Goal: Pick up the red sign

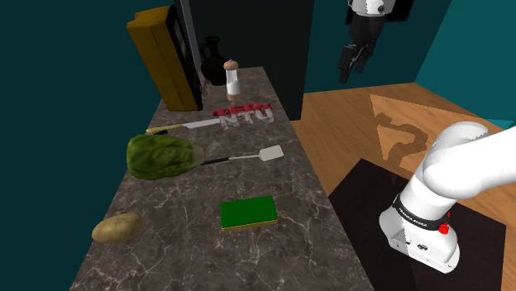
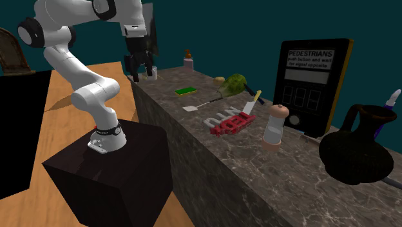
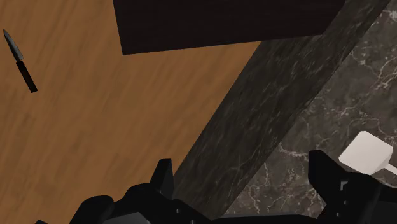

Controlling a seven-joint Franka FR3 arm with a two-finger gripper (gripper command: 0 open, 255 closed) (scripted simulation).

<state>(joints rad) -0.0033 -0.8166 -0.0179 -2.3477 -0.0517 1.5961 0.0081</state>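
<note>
The sign lies flat on the marble counter: a row of red letters with white "NTU" letters beside it. In the second exterior view the sign lies between a white spatula and a shaker. My black gripper hangs high in the air off the counter's long edge, over the wooden floor, well away from the sign. It is seen again near the counter's far end. In the wrist view the gripper is open with nothing between its fingers, looking down at the counter's edge.
On the counter lie a knife, a leafy green vegetable, a white spatula, a green sponge and a potato. Behind the sign stand a shaker, a black jug and a pedestrian signal box. A knife lies on the floor.
</note>
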